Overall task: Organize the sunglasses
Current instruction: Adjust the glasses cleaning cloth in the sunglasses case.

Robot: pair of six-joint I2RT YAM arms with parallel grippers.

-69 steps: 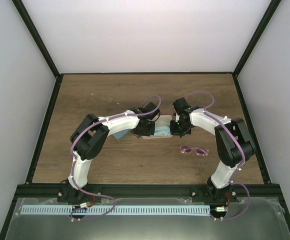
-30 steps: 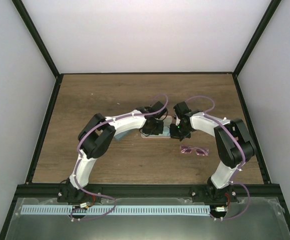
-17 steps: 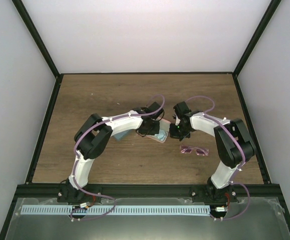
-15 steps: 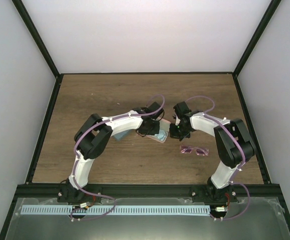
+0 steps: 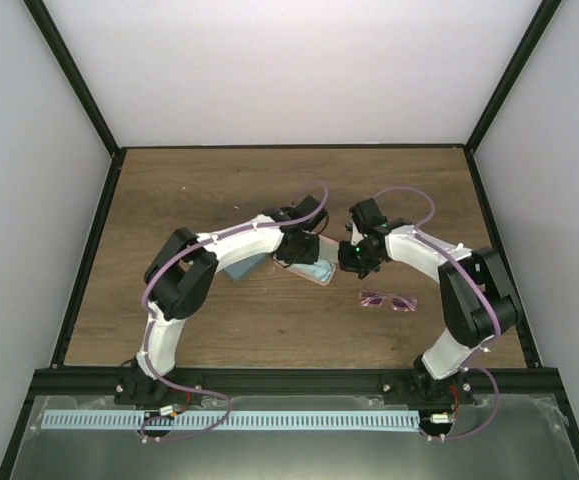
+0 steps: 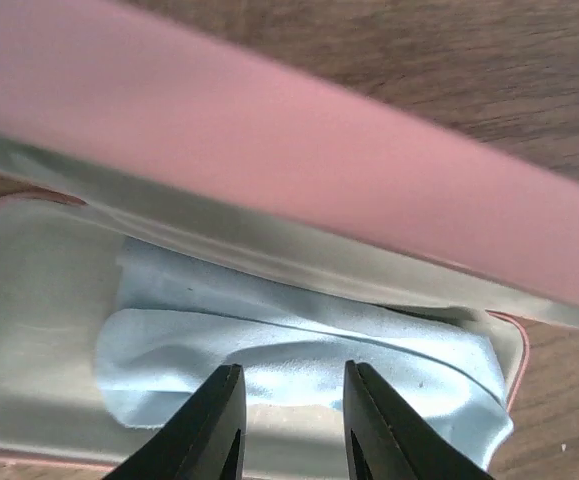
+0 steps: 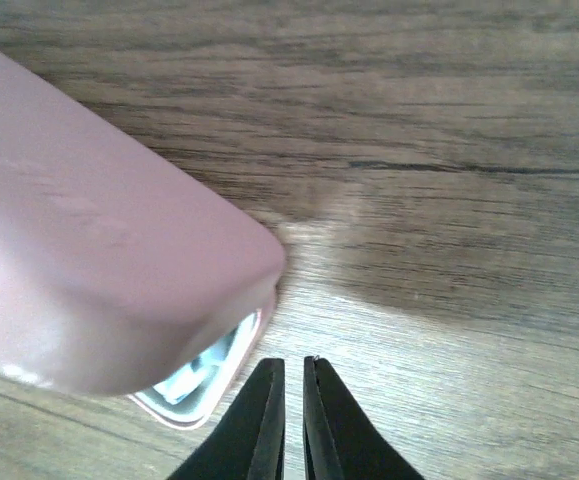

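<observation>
Jaws of the left gripper (image 6: 291, 425) stand apart with nothing between them, hovering just above the pale blue cloth (image 6: 299, 345) that lies crumpled in the open pink case (image 6: 29, 300). The case's lid (image 6: 269, 150) is raised behind the cloth, so the tray is reachable from above.

Just to the right of the case, the right gripper (image 7: 290, 420) has its fingers drawn nearly together (only a thin slit shows) and it holds nothing. It points down at bare wood beside the case's rounded end.

Further right and a little nearer the arm bases, the pinkish-purple sunglasses (image 5: 389, 300) lie flat on the table (image 5: 219, 190), apart from the case and from both grippers. No red-lensed pair shows in any view.

I judge the sunglasses to be very light, thin plastic. The frame front is probably fairly stiff, while the arms are springy and easy to bend or snap. The lenses are likely slick and would scratch. The best hold looks to be the bridge or the top bar of the frame front, pinched gently across its thickness, not an arm. Because they sit so low, the fingertips would have to come almost to the wood. Whether the arms are folded is too small to tell.
</observation>
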